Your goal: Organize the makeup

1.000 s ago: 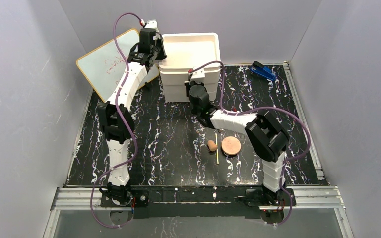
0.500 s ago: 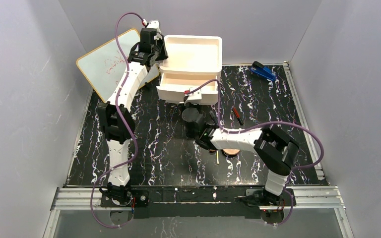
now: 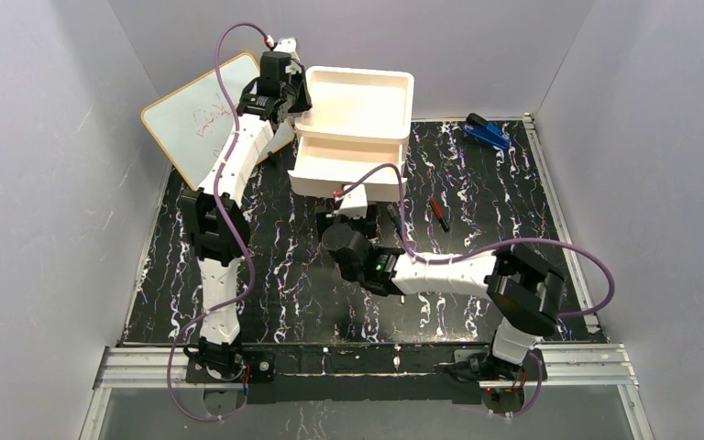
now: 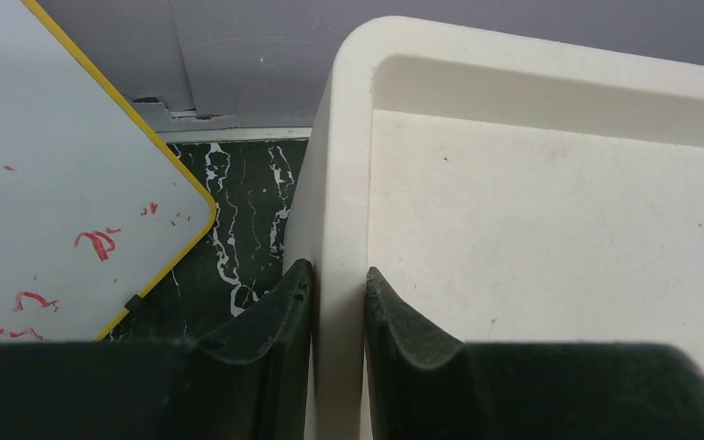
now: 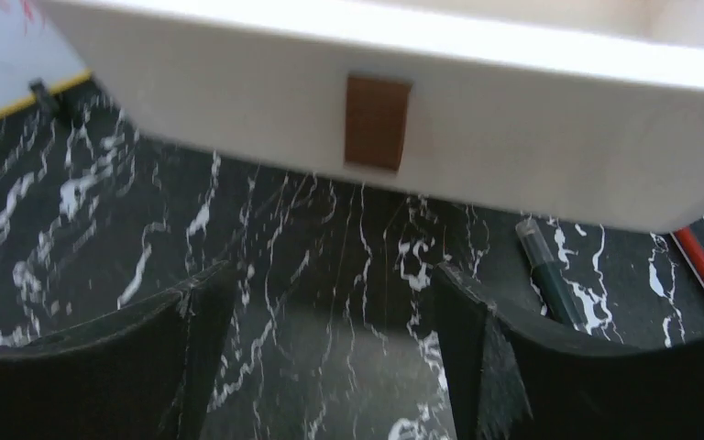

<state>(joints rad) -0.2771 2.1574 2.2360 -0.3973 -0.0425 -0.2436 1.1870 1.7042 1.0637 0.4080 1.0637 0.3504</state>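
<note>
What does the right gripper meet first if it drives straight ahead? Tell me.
Probably the drawer front, near its brown handle; the right gripper is open and short of it. Depth is unclear.

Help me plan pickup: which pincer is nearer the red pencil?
Right. The right pincer, open, hovers near the red pencil; the left pincer clamps the drawer box's far-left rim, much farther away.

A white plastic drawer box [image 3: 357, 96] stands at the back of the black, white-veined marble counter [image 3: 280, 266]. Its lower drawer [image 3: 346, 171] is drawn out, with a brown rectangular handle [image 5: 377, 122] on its front. Just left sits a yellow-edged whiteboard [image 3: 197, 119] with red scribbles. A blue clip-like object [image 3: 487, 133] lies far right, well apart.
</note>
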